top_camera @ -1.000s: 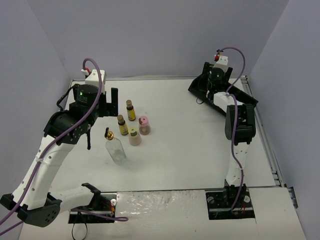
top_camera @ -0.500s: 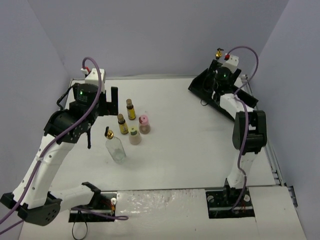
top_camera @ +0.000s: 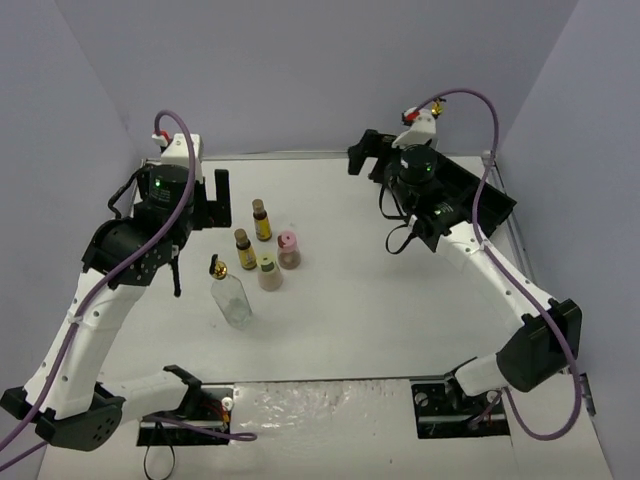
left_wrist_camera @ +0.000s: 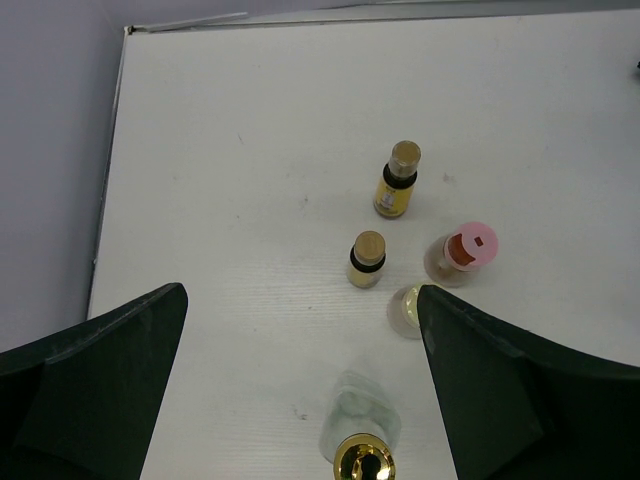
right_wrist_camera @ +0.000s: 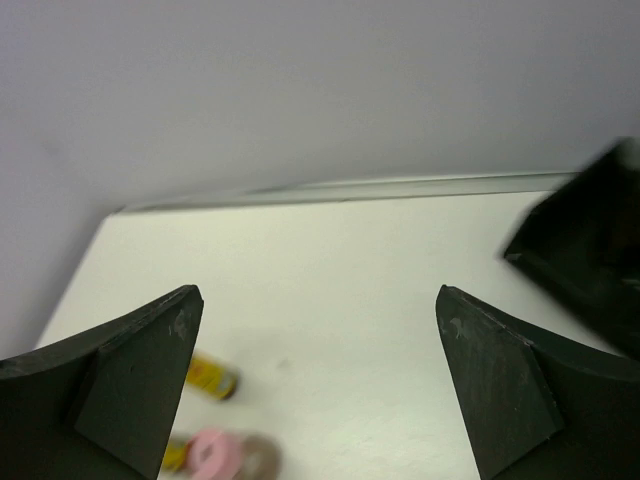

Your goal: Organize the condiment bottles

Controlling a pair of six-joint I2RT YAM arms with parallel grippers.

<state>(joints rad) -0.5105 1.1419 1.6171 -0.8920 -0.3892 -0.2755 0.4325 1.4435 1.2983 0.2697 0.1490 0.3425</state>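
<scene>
five condiment bottles (top_camera: pixel 244 249) are standing clustered toward the left edge of the table (top_camera: pixel 360 300): two amber bottles (top_camera: pixel 261 218), a pink-capped bottle (top_camera: pixel 288 249), a cream-capped bottle (top_camera: pixel 268 271) and a clear glass bottle (top_camera: pixel 231 298). you are seeing the left gripper (left_wrist_camera: pixel 300 292) hovering over them, jaws spread wide, gripping nothing. the right gripper (right_wrist_camera: pixel 318 292) is hanging near the far edge beside the black tray (top_camera: pixel 480 195), jaws likewise spread.

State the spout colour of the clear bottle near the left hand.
Gold spout, clearest in the left wrist view.
</scene>
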